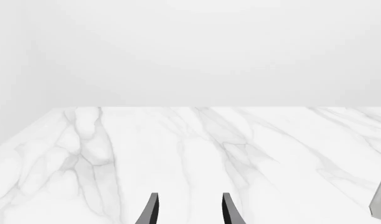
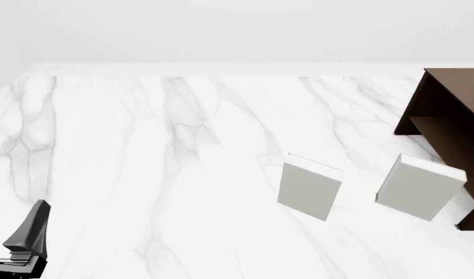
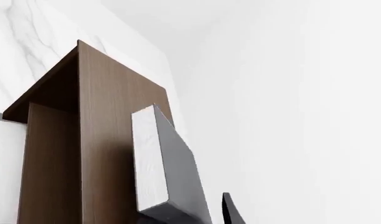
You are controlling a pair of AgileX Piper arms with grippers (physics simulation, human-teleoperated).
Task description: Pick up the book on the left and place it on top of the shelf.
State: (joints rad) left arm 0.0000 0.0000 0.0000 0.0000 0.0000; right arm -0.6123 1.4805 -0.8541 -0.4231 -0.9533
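The dark charcoal hardcover book (image 3: pixel 168 163) with white page edges sits close against the flat top of the dark brown wooden shelf unit (image 3: pixel 109 121), seen from the right wrist camera. I cannot tell from here whether the book is already resting on the wood or is just off it. One dark finger (image 3: pixel 231 209) of the right gripper (image 3: pixel 192 211) shows beside the book's cover with a thin gap between them. The other finger is hidden behind the book, so I cannot say whether the jaws grip it or have let go. The arm appears to have brought the book flat-side toward the shelf top so that it can lie there without toppling.

In the front view only the shelf's left part (image 2: pixel 446 116) shows at the right edge, and the right arm is out of frame.

Two light grey-white books, one nearer the middle (image 2: pixel 308 189) and one just beside the shelf (image 2: pixel 419 187), stand on the white marble table (image 2: pixel 144 163), apart from each other.

My left gripper (image 1: pixel 190 212) waits low at the near left corner, jaws apart and holding nothing, well clear of the work.

I judge the placing nearly done. A clean release and a straight withdrawal remain.
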